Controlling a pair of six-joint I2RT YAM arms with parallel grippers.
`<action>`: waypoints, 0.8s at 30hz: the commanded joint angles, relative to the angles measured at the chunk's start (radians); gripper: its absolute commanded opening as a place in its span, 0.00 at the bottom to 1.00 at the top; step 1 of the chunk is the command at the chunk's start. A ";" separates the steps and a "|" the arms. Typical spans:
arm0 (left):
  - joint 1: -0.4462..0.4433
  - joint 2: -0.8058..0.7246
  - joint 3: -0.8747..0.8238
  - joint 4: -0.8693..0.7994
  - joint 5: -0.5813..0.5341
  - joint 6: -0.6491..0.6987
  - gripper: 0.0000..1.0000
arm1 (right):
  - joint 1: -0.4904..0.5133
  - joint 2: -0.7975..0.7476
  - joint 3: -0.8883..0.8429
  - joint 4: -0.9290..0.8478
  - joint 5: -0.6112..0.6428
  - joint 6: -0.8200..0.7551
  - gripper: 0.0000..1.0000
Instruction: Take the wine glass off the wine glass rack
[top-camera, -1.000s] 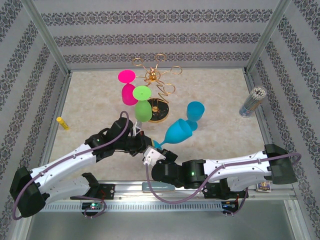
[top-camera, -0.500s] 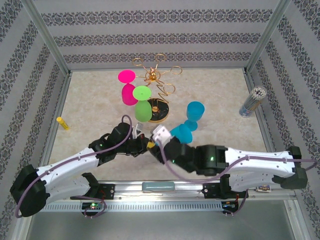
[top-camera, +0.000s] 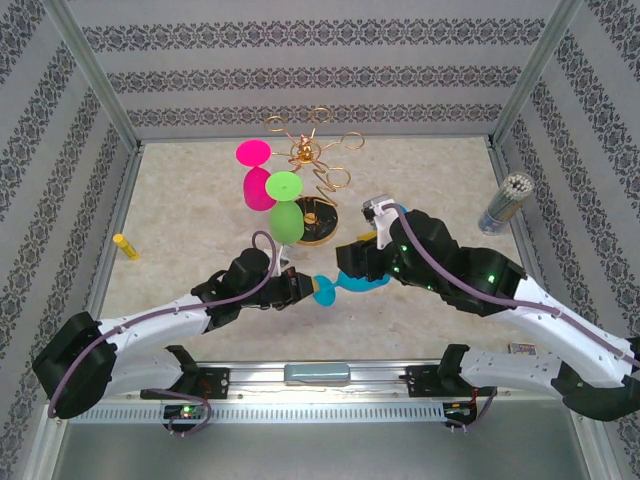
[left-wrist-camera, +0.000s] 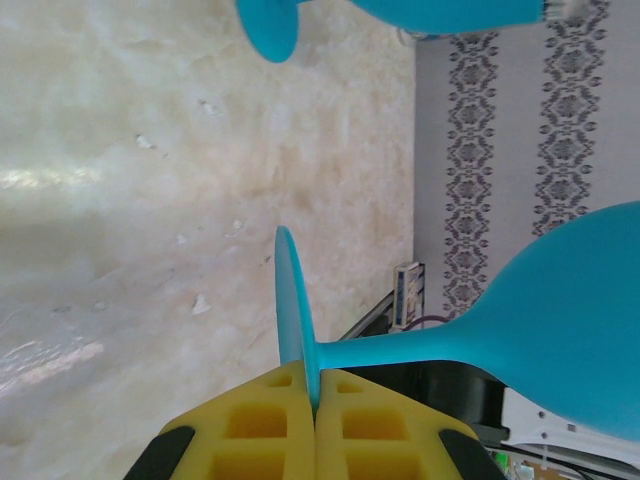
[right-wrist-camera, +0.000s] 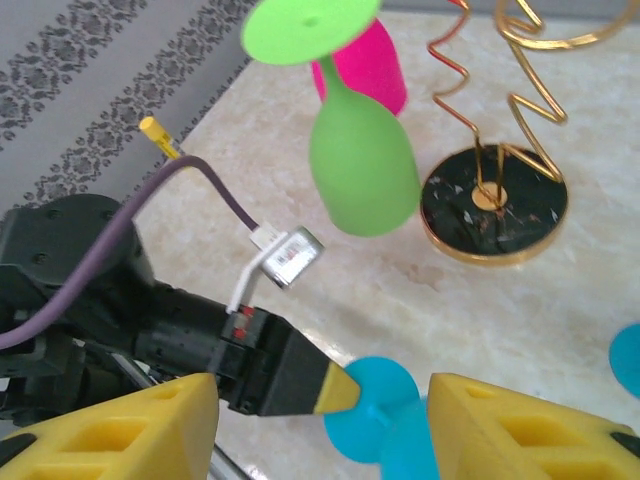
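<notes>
Top external view, left to right: the left gripper (top-camera: 305, 288) pinches the round foot of the blue wine glass (top-camera: 352, 284) between its fingers. The glass is horizontal, clear of the wine glass rack (top-camera: 318, 165) and on the near side of it. The right gripper (right-wrist-camera: 322, 400) has its fingers spread, in the air above the glass. A pink glass (top-camera: 256, 178) and a green glass (top-camera: 286, 215) hang upside down at the rack's left side.

Bright, even overhead light; shadows soft. Pale glare streaks on the desk (left-wrist-camera: 60, 180) in left wrist view. Right wrist view: near yellow fingertips (right-wrist-camera: 120, 430) slightly soft-focused.
</notes>
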 joint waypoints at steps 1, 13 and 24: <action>0.006 -0.005 -0.013 0.116 0.014 0.024 0.00 | -0.035 -0.004 -0.004 -0.096 -0.094 0.025 0.58; 0.017 -0.043 -0.021 0.071 0.006 0.031 0.00 | -0.062 0.028 -0.019 -0.145 -0.142 0.021 0.52; 0.034 -0.082 -0.029 0.028 -0.002 0.038 0.00 | -0.072 -0.004 -0.003 -0.189 -0.116 0.024 0.53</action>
